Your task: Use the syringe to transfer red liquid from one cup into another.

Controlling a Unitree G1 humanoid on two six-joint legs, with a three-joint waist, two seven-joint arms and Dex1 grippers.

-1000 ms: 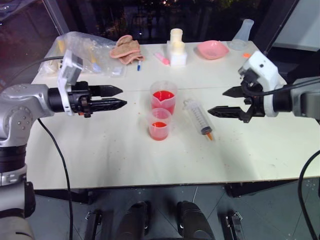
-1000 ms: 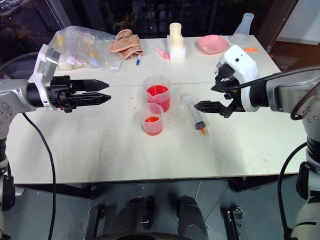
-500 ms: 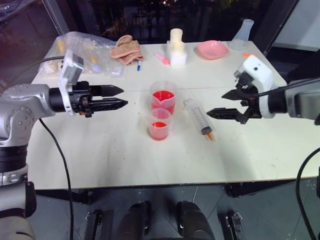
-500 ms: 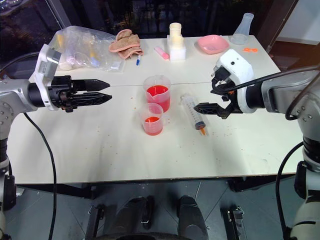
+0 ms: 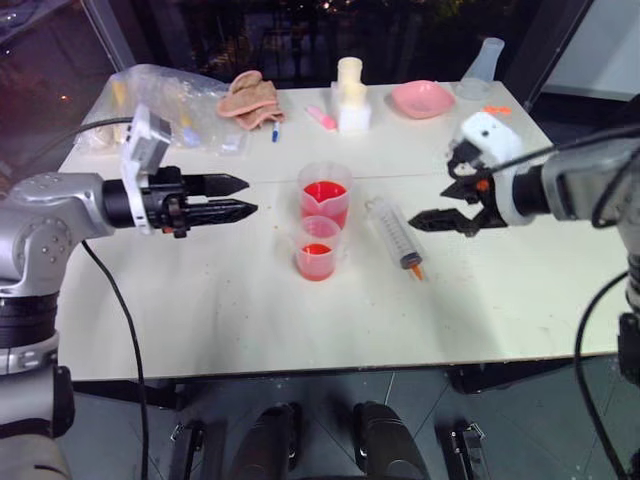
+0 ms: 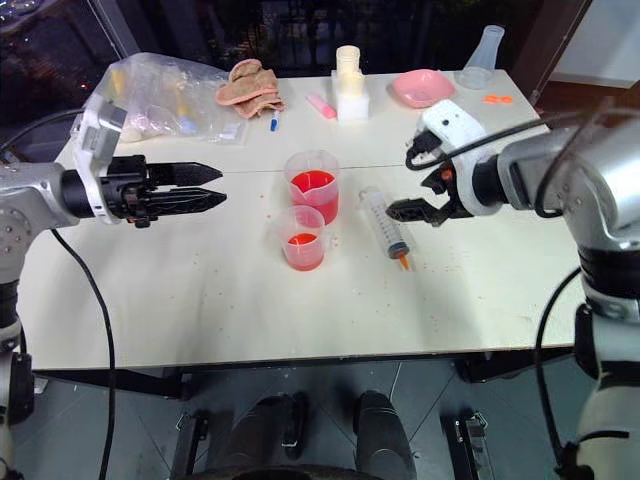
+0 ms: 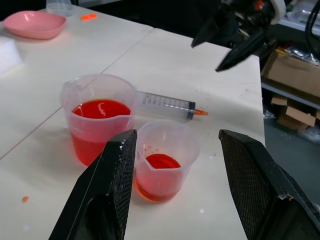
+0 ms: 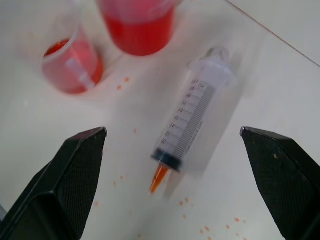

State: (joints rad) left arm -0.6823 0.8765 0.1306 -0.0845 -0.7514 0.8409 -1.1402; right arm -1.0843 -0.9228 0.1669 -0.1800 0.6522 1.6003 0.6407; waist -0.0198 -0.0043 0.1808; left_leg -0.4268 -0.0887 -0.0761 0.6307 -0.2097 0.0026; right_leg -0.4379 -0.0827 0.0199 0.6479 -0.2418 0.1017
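The syringe (image 5: 397, 233) is lying flat on the surface (image 5: 230, 310), just right of two cups of red liquid (image 5: 325, 193). Beside the syringe, the right gripper (image 5: 445, 203) is being held with fingers open and empty. Left of the cups, the left gripper (image 5: 243, 195) is likewise being held open.

Syringe (image 5: 397, 233) flat on bench (image 5: 220, 310), below and just ahead of right hand (image 5: 442, 203). Two cups between hands: larger cup (image 5: 326, 195) behind smaller cup (image 5: 318, 248), touching. Left hand (image 5: 243, 196) apart, cups ahead of it.

The syringe (image 8: 191, 118) barrel bears black graduation marks, their numbers too blurred to read.
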